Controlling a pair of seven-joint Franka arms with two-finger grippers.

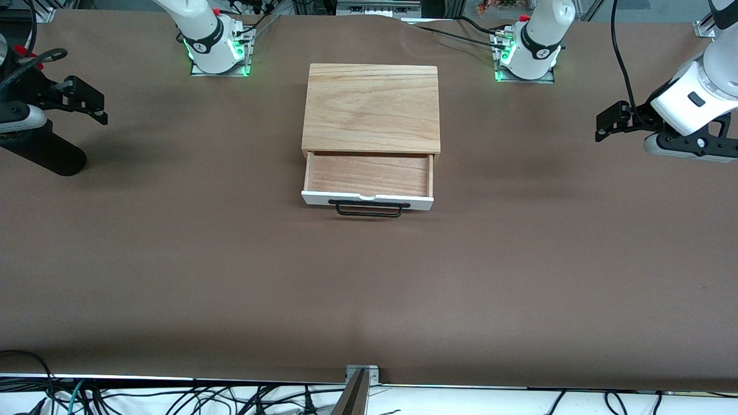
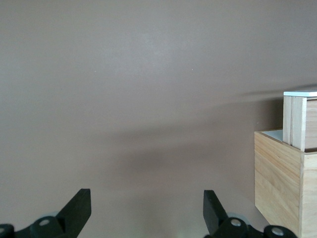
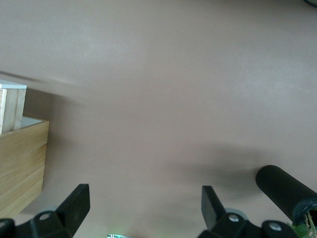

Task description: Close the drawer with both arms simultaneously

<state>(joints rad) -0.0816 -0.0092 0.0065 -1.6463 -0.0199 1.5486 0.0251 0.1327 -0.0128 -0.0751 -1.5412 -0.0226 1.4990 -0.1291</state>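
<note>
So the drawer sits pulled out of its wooden box mid-table, white front and black handle facing the front camera. Both grippers hang way out at the table's ends, left gripper and right gripper, jaws spread and empty. Neither's really closer, so I'd guess both swing in front of that long white panel and push toward the box.

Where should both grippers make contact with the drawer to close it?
Push, don't grip: the drawer stands pulled out of the oak box. Set the left gripper and right gripper, both open, against the white front panel, either side of the wire handle, coming from the front-camera side.
</note>
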